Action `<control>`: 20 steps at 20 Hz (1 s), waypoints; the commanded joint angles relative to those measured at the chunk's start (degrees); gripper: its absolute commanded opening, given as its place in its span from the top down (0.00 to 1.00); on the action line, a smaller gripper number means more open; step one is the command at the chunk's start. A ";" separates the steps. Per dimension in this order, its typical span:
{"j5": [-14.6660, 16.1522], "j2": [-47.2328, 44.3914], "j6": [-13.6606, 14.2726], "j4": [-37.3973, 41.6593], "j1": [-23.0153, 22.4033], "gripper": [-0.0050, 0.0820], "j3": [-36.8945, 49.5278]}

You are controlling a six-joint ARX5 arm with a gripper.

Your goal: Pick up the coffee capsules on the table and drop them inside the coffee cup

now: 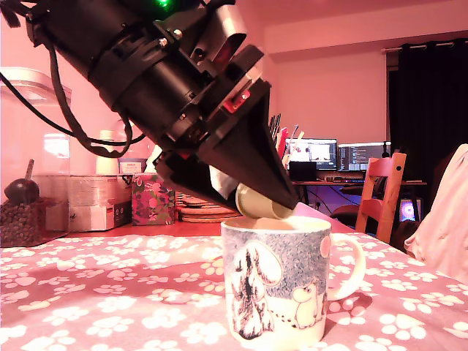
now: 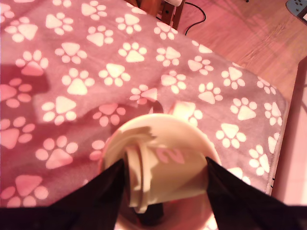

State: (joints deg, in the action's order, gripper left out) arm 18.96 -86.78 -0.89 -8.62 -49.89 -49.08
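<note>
Holds the pale cream coffee capsule [image 1: 257, 202] on its side right over the mouth of the Moomin mug [image 1: 274, 285], probably so that letting go drops it straight inside. Clamps it with the gripper [image 1: 272, 193] closed on its two ends, one black finger [image 2: 98, 196] on each. Slants steeply down from the exterior view's left, tips just above the rim of the mug, upright on the paw-print tablecloth [image 1: 95, 285]. Cannot place the dark brown capsule.

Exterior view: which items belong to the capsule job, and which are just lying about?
Job: gripper, shut on the cream capsule; white Moomin mug beneath it.
Lying about: jar with dark scoop, floral box, wooden chair, monitors.
</note>
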 commanded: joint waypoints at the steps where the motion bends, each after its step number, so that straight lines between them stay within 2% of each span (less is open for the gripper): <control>1: 0.07 -1.03 0.50 0.35 -0.15 0.55 -0.15; 5: 0.07 -1.03 0.48 -0.15 -0.11 0.55 -0.15; 6: 0.07 -1.03 0.48 -0.59 -0.11 0.50 -0.15; 8: -0.09 -1.03 0.35 -1.62 -0.11 0.25 -0.15; 9: -0.20 -1.03 -0.07 -2.19 -0.11 0.16 -0.15; 10: -0.22 -1.03 -0.20 -2.62 -0.11 0.13 -0.15; 20: -0.61 -0.98 -0.61 -3.34 -0.11 0.13 -0.15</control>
State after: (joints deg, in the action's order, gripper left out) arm 18.72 -86.78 -1.17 -11.60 -50.11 -49.39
